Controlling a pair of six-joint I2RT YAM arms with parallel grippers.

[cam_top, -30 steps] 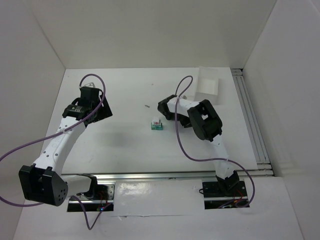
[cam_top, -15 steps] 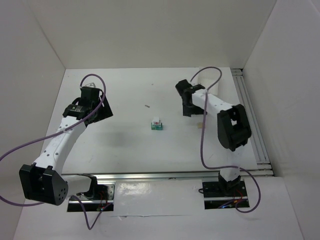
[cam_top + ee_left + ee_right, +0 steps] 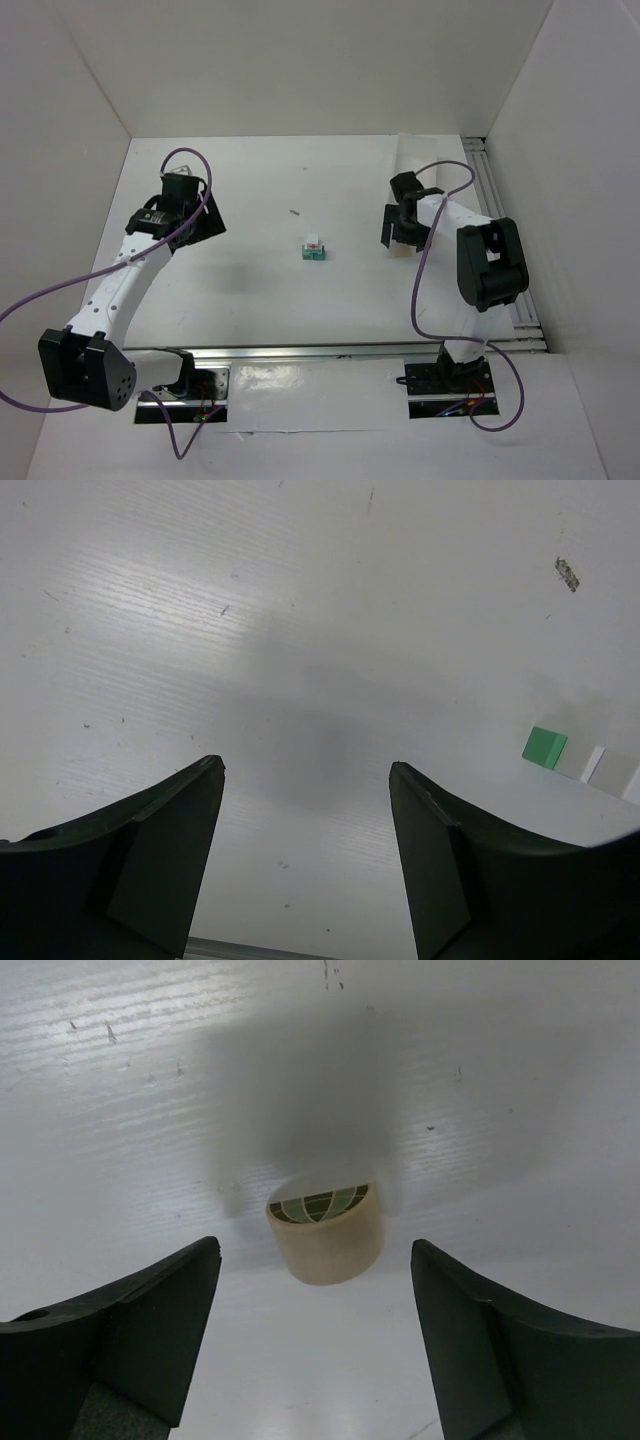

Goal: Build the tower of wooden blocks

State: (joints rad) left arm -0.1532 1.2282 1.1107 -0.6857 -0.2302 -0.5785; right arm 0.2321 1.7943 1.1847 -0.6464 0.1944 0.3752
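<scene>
end effectors [image 3: 305, 768] [image 3: 315, 1247]: 2 | wood block tower [image 3: 314, 249]: 1 | tan block [image 3: 326, 1240]: 1

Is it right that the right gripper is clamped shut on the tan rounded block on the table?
Not quite: the right gripper stands open, its fingers clear of the tan rounded block on the table, as the right wrist view shows.

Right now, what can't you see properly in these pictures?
1. The wood block tower: too small in the top view to count its blocks; in the left wrist view, the frame edge cuts it off.
2. The tan rounded block: seen clearly only by the right wrist camera; from above, the right gripper partly hides it.
</scene>
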